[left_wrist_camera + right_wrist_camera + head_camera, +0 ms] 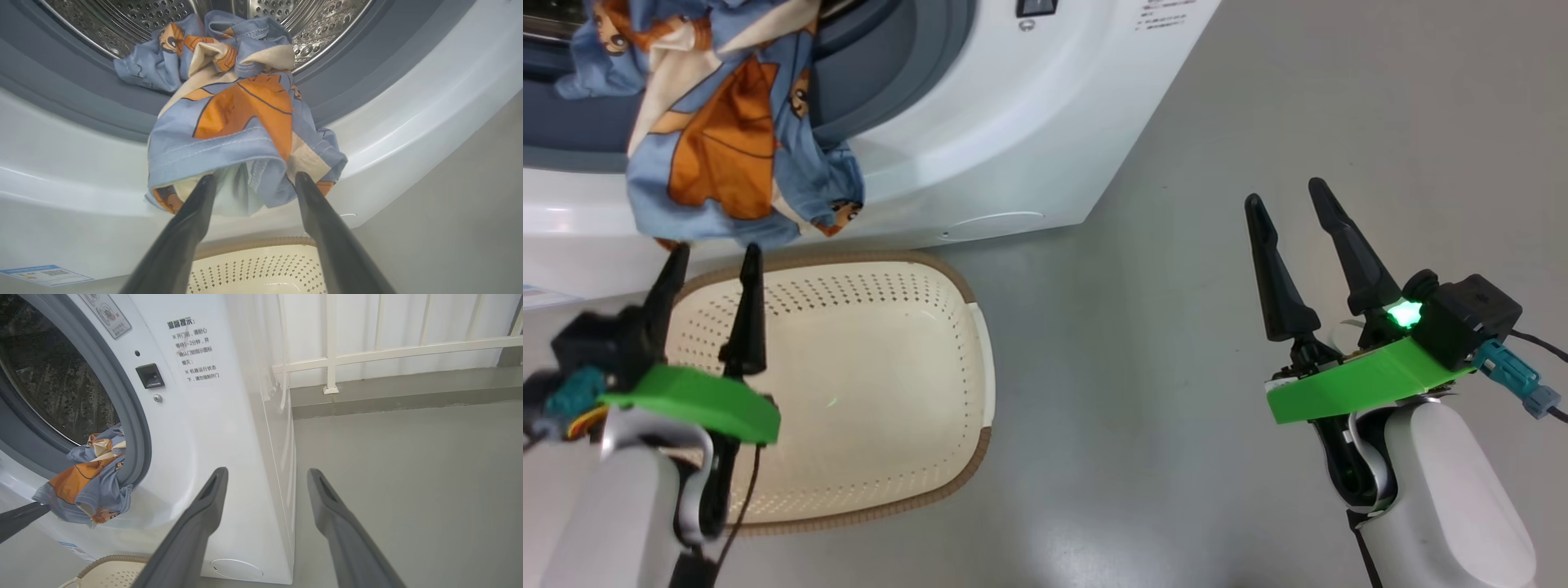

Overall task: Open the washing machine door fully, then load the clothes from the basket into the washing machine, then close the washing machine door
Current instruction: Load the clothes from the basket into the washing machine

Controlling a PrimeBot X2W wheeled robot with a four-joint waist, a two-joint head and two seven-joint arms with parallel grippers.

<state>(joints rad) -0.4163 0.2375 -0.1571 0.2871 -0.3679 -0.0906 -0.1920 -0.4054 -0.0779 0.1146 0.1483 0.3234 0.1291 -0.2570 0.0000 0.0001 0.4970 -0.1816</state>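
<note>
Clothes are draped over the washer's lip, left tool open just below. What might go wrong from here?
The clothes lie half in the drum, half draped over the grey gasket; they may slide out and drop into the basket below.
Closing up now would likely pinch fabric against that gasket.
The open left tool sits at the hanging hem; a push could snag a finger in a fold rather than feed it in.

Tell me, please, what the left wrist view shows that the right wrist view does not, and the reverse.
Left wrist view's own: that the left gripper is open at the clothes' hanging hem, and the bundle's top lying in the steel drum. Right wrist view's own: the open right gripper, the latch socket, a white railing. Shared: the clothes draped over the gasket, the washing machine, the basket.
</note>
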